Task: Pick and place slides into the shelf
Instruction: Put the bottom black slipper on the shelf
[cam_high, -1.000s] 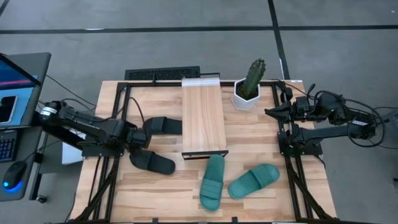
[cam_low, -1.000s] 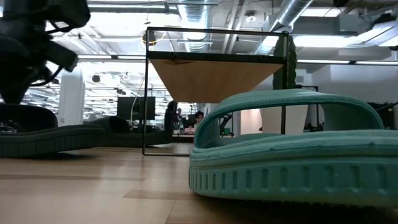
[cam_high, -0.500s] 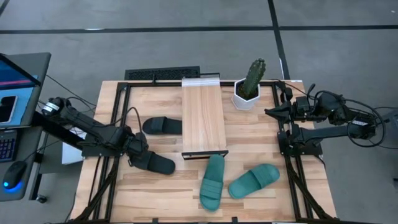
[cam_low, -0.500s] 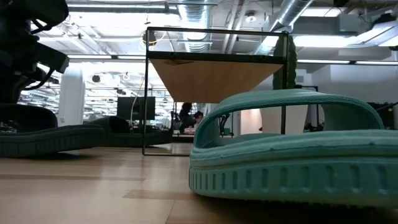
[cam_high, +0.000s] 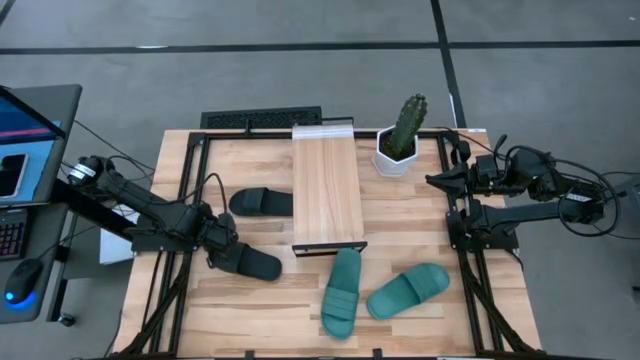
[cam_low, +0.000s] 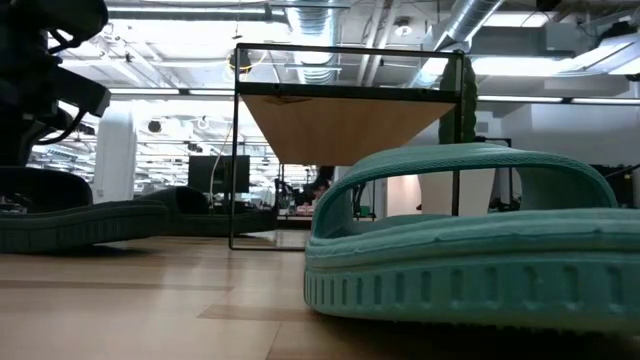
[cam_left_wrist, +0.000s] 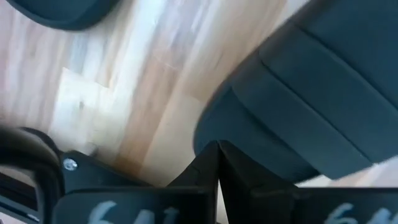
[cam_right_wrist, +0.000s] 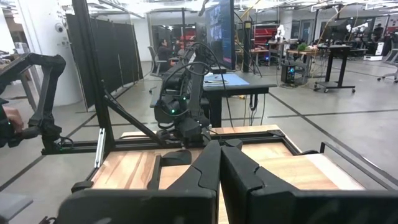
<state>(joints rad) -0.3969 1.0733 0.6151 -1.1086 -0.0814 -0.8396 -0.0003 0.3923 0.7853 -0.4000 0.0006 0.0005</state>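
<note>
Since a second ago, the left gripper (cam_high: 222, 247) has stayed at the near black rubber slide (cam_high: 246, 261), jaws closed, touching its end. The right gripper (cam_high: 436, 181) waits closed beside the light-wood shelf (cam_high: 327, 190).

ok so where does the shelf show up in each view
High view: the shelf runs down the table's middle, beside the cactus pot.
Low view: its plank is seen from underneath, high on the black frame, centre.
Left wrist view: not in it.
Right wrist view: I cannot make it out behind this arm's own fingers.
Shared landmark: the cactus beside the shelf, visible in the high and low views.
</note>
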